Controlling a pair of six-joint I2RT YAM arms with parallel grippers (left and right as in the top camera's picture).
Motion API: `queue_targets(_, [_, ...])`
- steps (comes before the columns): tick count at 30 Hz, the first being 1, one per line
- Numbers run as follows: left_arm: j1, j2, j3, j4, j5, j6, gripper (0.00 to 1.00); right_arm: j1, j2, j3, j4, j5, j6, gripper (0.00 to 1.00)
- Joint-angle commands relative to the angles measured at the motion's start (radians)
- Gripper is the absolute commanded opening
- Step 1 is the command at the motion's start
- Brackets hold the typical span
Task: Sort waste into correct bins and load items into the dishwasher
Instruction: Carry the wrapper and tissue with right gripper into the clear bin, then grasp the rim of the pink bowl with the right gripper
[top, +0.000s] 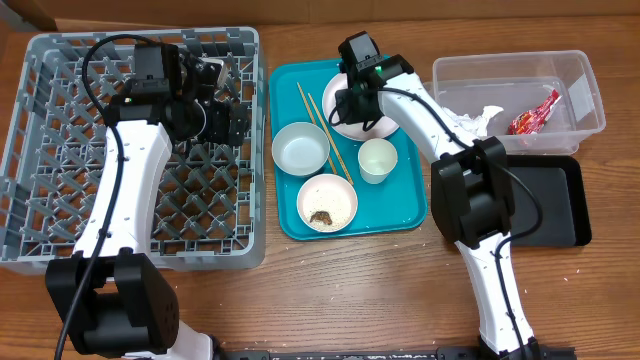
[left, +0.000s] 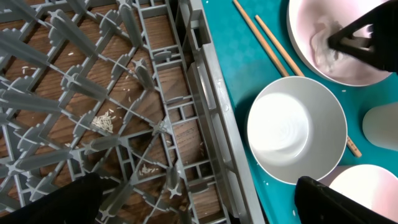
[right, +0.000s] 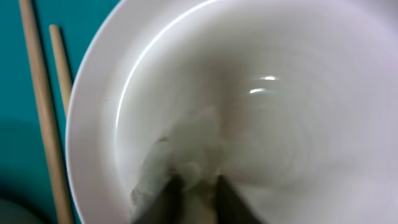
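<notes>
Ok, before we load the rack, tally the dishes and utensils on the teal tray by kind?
plate: 1
bowls: 2
cup: 1
chopsticks: 2
Total: 6

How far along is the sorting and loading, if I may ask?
Done: the red wrapper and one tissue lie in the clear tub. In hand: the right gripper pinches a second tissue on the plate. Left: the plate, empty bowl, bowl with a brown lump, cup and chopsticks sit on the teal tray; the dish rack holds no dishes.
</notes>
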Motion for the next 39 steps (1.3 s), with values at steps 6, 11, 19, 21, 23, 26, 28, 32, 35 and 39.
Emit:
queue_targets(6, [0.005, -0.004, 0.021, 0.000, 0.013, 0.011, 0.99, -0.012, -0.150, 0.141, -0.137, 0.040, 0.009, 0.04])
queue_targets(11, [-0.003, -0.004, 0.021, 0.000, 0.013, 0.011, 1.00, -0.086, -0.299, 0.255, -0.328, 0.189, 0.158, 0.04])
queue_targets(19, [0.004, -0.004, 0.021, 0.000, 0.010, 0.011, 1.00, -0.283, -0.309, 0.167, -0.484, 0.211, 0.289, 0.05])
queue_targets(21, [0.004, -0.004, 0.021, 0.001, 0.008, 0.011, 1.00, -0.303, -0.299, 0.078, -0.435, 0.204, 0.289, 0.33])
queue_targets(23, [0.003, -0.004, 0.021, 0.000, 0.008, 0.011, 1.00, -0.315, -0.298, -0.004, -0.389, 0.170, 0.287, 0.57])
queue_targets(26, [-0.004, -0.004, 0.021, 0.000, 0.007, 0.011, 1.00, -0.314, -0.308, 0.032, -0.388, 0.115, 0.216, 0.89])
queue_targets(28, [-0.005, -0.004, 0.021, 0.000, 0.007, 0.011, 1.00, -0.299, -0.324, 0.093, -0.411, 0.100, 0.188, 0.91])
queue_targets(32, [0.001, -0.004, 0.021, 0.000, 0.007, 0.011, 1.00, -0.232, -0.363, 0.193, -0.454, 0.008, 0.147, 0.83])
queue_targets(35, [0.002, -0.004, 0.021, 0.000, 0.007, 0.011, 1.00, -0.138, -0.371, 0.190, -0.486, -0.026, 0.164, 0.70])
queue_targets(39, [0.002, -0.004, 0.021, 0.000, 0.007, 0.011, 1.00, -0.007, -0.366, 0.093, -0.468, -0.025, 0.282, 0.63])
